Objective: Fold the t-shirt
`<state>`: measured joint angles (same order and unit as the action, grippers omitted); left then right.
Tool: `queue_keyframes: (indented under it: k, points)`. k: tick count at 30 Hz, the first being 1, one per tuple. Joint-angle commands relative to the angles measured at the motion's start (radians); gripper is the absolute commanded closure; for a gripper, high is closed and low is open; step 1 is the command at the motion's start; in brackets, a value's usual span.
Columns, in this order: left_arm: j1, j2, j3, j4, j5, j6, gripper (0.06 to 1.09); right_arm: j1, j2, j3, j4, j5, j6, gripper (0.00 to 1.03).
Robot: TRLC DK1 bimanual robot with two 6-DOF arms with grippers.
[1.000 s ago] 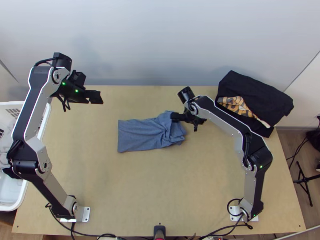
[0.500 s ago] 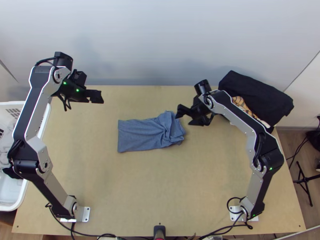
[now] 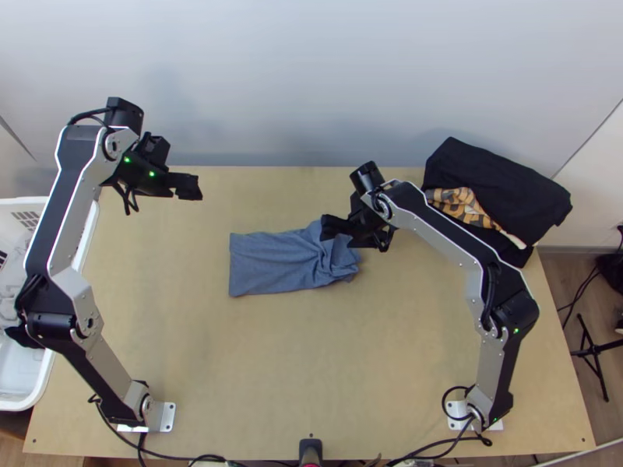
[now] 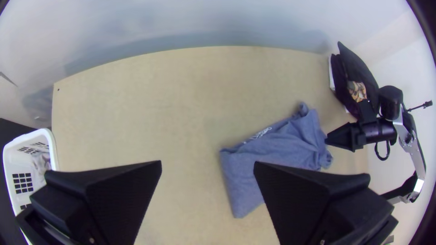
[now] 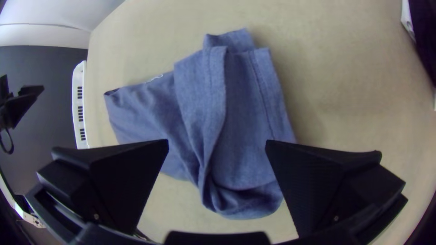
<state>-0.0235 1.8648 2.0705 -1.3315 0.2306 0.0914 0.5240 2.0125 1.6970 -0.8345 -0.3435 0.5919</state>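
Silver-grey links (image 3: 489, 370), black panels (image 3: 56, 202), chunky black joints (image 3: 517, 310), green lights (image 3: 152, 173), looping black cables (image 3: 445, 401).

Shirt (image 4: 290, 145): blue, folded into a narrow shape on the tabletop (image 4: 172, 100); one end fairly flat, the other bunched and creased
White print (image 4: 260, 134): along one long edge of the cloth
Left gripper (image 3: 188, 187): jaws wide apart, one hiding part of the shirt
Right gripper (image 3: 338, 233): at the bunched end; touch unclear
Right arm (image 4: 417, 154): white and black
Black cloth (image 4: 360, 68): piled near the right arm, an orange-patterned piece (image 4: 357, 90) showing in it
Basket (image 4: 53, 149): white, slotted, beside the tabletop, pale cloth (image 4: 41, 162) inside
Wall (image 4: 181, 22): pale, beyond the tabletop
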Motion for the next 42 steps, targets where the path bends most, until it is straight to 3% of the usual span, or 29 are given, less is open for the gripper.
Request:
queue_keyframes:
  k: [1,10,18,23,26,33,38,42]
  points:
    - [0.016,-0.006,0.003,-0.012,-0.007,0.008,0.1,-0.024,0.04,0.003,0.0,0.06,-0.04,0.04]
    - [0.01,0.004,0.033,-0.014,-0.011,0.013,0.1,-0.032,0.117,0.0,0.0,0.047,-0.063,0.04]
    - [0.011,0.008,0.036,-0.018,-0.027,0.021,0.1,-0.03,0.149,-0.03,0.048,-0.361,-0.033,0.04]
    - [0.011,0.005,0.036,-0.024,-0.034,0.022,0.1,0.013,0.149,-0.042,0.12,-0.571,-0.006,0.04]
    - [0.016,0.005,0.036,-0.032,-0.036,0.024,0.1,0.033,0.158,-0.034,0.232,-0.649,0.097,0.04]
    - [0.042,-0.013,0.036,-0.057,-0.039,0.044,0.1,0.033,0.216,0.043,0.273,-0.634,0.135,0.04]
    - [0.073,-0.018,0.037,-0.066,-0.039,0.07,0.1,0.024,0.144,-0.02,0.261,-0.454,0.091,0.04]
    - [0.079,-0.018,0.037,-0.066,-0.039,0.073,0.1,-0.007,0.088,-0.074,0.166,-0.288,-0.004,0.04]
